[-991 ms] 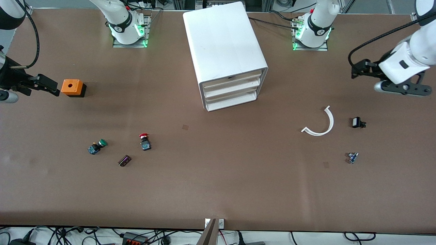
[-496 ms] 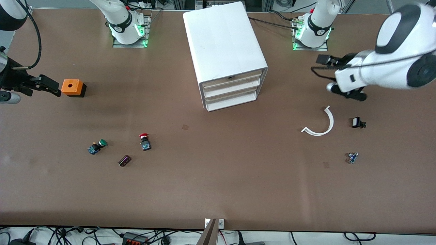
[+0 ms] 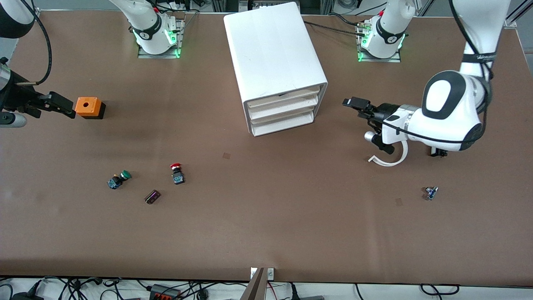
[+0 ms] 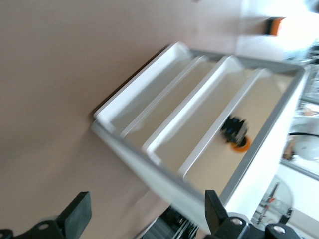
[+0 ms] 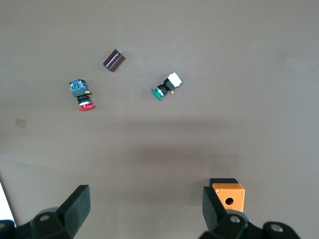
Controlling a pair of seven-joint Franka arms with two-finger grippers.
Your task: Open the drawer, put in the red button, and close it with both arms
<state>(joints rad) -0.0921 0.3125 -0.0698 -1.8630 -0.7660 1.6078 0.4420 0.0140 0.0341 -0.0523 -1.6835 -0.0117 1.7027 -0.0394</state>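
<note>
Front view: left gripper (image 3: 354,104), jaws released, faces the white plastic cabinet's shut middle drawer (image 3: 283,108) to pull it; right gripper (image 3: 54,104), also released, waits beside the orange box (image 3: 88,107), leaving the red-capped button (image 3: 177,173) untouched.

Brown table (image 3: 266,233) bears cabinet (image 3: 272,54), red button (image 3: 177,173).

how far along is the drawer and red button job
Nothing is finished yet: the middle drawer sits shut in the cabinet. The left gripper, fingers open, points at the drawer fronts. The right gripper waits open beside the orange box. The red button lies untouched on the table.
</note>
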